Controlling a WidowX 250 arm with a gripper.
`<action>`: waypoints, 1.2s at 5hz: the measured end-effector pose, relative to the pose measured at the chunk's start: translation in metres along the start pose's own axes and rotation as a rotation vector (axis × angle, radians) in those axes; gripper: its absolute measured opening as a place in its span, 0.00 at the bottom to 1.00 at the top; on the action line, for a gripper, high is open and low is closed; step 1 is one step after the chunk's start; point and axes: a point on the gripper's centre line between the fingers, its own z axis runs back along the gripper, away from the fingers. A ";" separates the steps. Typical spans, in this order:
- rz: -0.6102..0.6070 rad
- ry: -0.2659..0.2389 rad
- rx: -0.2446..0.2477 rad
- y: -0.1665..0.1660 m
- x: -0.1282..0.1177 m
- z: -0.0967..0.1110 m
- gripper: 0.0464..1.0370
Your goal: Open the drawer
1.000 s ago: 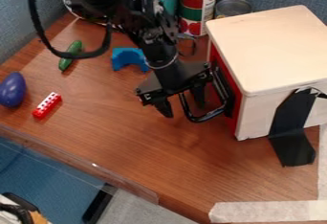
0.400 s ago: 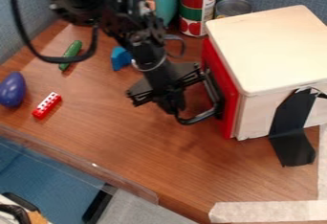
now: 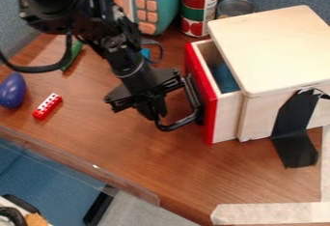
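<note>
The gripper (image 3: 155, 114) is at the black handle (image 3: 182, 122) of the drawer, left of the wooden box (image 3: 274, 46), its fingers together around the handle's outer bar. The red-fronted drawer (image 3: 205, 97) stands partway out of the box's left side. Through the gap at its top, part of a blue interior (image 3: 224, 77) shows.
A purple egg-like object (image 3: 13, 91), a red brick (image 3: 47, 106) and a green toy vegetable (image 3: 73, 55) lie left. Behind are a teal toy (image 3: 169, 3) and cans (image 3: 199, 8). Black tape (image 3: 294, 128) holds the box's front.
The gripper went from spread fingers to closed at the handle, then moved left. The drawer came out of the box with it.
</note>
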 end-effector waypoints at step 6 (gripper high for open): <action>-0.035 0.062 0.022 0.037 -0.004 0.015 0.08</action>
